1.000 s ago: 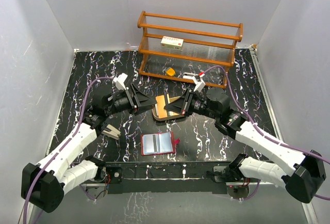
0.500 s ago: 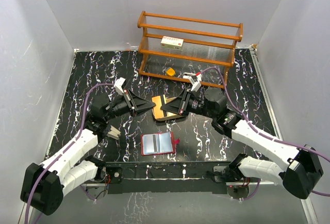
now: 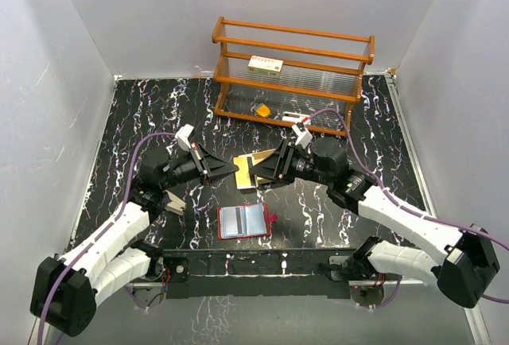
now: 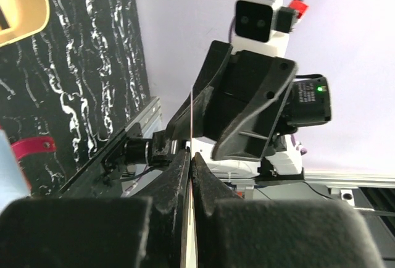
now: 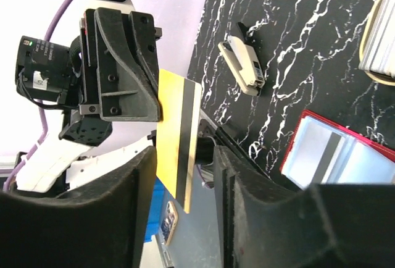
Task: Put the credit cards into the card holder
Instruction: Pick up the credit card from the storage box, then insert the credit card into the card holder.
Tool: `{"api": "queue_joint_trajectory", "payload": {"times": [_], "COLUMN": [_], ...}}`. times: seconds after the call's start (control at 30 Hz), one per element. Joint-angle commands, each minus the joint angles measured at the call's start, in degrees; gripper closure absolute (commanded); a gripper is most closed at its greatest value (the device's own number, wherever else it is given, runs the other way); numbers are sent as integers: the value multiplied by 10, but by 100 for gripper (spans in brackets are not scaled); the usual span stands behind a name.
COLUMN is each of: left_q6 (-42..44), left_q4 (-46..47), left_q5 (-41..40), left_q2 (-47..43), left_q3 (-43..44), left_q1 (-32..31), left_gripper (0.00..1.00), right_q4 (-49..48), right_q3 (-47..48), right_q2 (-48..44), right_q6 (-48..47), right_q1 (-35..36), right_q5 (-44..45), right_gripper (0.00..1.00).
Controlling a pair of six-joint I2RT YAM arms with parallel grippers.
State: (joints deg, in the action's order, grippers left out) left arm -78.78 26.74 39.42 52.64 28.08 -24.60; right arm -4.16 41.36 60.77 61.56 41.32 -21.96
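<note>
- The left gripper (image 3: pixel 230 170) has its jaws pressed fully together on a thin yellow plastic credit card with a black stripe along its length (image 5: pixel 178 138). It pinches one end of the card and holds it in the air.
- In the left wrist view the card appears edge-on, as a pale line rising out of the closed fingertips (image 4: pixel 185 169).
- The right gripper (image 3: pixel 262 170) faces the left one from the other side. Its jaws stand partly apart with a clear gap between them.
- The free end of the card reaches down into that gap. A dark space shows beside one of the card's edges, and whether the other edge touches a finger cannot be told.
- No writing or brand can be read on the card's yellow face.
- The small dark red folding card holder with clear bluish plastic pockets (image 5: pixel 315 135) lies open and flat on the black table with white marble veining (image 3: pixel 143 114). It sits near the arms' bases, below the held card and apart from it.
- A tan oval wooden tray (image 4: pixel 34 8) rests on the table under the two grippers.
- A white box with red marks (image 3: pixel 266 64) lies on a shelf of the brown wooden rack (image 3: pixel 293 47) at the back. Its print is too small to read.
- A small orange wedge (image 3: pixel 262 110) sits at the rack's foot.
</note>
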Motion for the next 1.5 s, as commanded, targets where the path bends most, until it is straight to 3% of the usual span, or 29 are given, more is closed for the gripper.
{"api": "queue_joint_trajectory", "payload": {"times": [0.0,0.07,0.3,0.43,0.67,1.1,1.3,1.47], "left_q6": [92,139,229,252,240,203,176,179], "left_q4": [-135,-217,-370,-403,-356,-226,-150,-126], "left_q5": [5,-12,-68,-79,-82,-36,-16,-19], "left_q2": [-27,-36,-58,-51,-33,0,30,53], "left_q3": [34,49,44,27,-40,-136,-155,-154], "left_q1": [-3,-3,-3,-3,-3,-7,-9,-18], "left_gripper": [100,100,100,100,100,100,100,100], "right_q4": [36,68,247,291,271,196,185,174], "right_q3": [3,-2,21,9,-42,-44,-18,3], "right_q2": [-38,-51,-63,-52,-41,23,90,130], "right_q6": [-20,-36,-111,-123,-144,-130,-130,-135], "right_q1": [3,3,3,4,5,58,123,135], "right_q5": [31,54,146,156,144,137,174,192], "right_gripper": [57,55,53,53,51,71,72,74]}}
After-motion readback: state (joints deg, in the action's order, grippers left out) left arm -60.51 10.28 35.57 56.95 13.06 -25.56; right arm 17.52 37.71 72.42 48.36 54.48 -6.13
